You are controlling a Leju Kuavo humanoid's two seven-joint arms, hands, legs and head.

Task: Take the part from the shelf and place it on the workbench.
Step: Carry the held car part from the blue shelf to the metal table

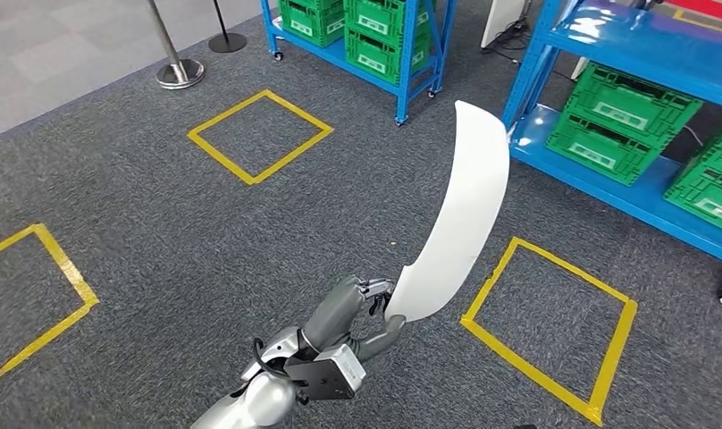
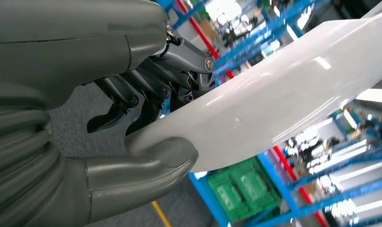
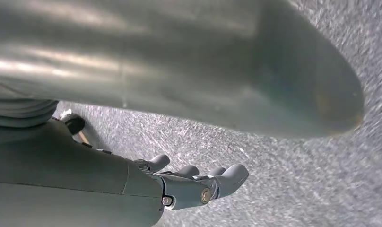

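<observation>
Left hand (image 1: 368,308) grips the curved white panel (image 1: 460,214) upright over grey carpet (image 1: 161,232); its wrist view reveals thumb (image 2: 146,163) clamping underneath. Right hand (image 3: 189,182) hangs empty, fingers loose.

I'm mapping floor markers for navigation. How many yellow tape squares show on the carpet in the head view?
3. One yellow tape square lies ahead near the far blue shelf, one is cut by the left edge, one lies right of the white part. Others may lie outside view.
</observation>
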